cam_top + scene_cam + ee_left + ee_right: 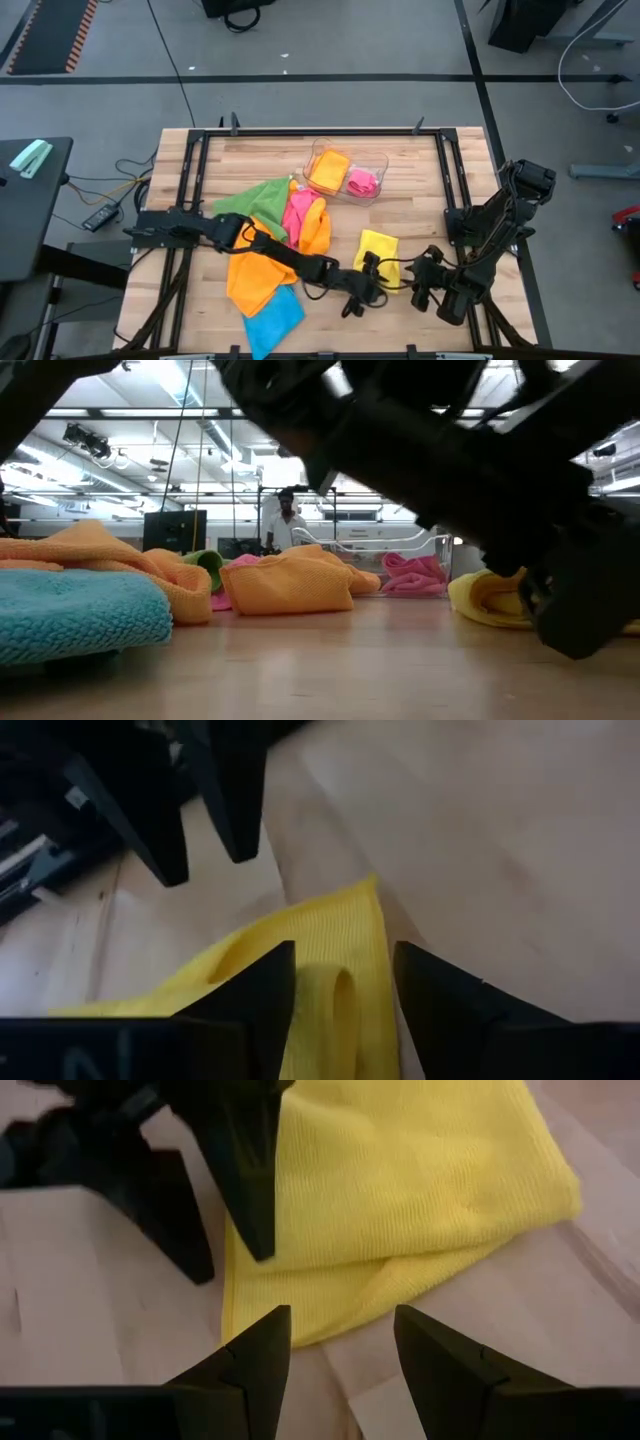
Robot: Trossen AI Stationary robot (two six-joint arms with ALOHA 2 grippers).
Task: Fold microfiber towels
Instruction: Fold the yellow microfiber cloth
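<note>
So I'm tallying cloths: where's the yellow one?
High view: the yellow towel lies right of centre and a little towards the front, between the left gripper and right gripper.

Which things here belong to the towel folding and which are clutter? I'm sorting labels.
Job: yellow towel, orange towel, blue towel, green towel, pink towel, left gripper, right gripper.
Clutter: clear plastic tray.
</note>
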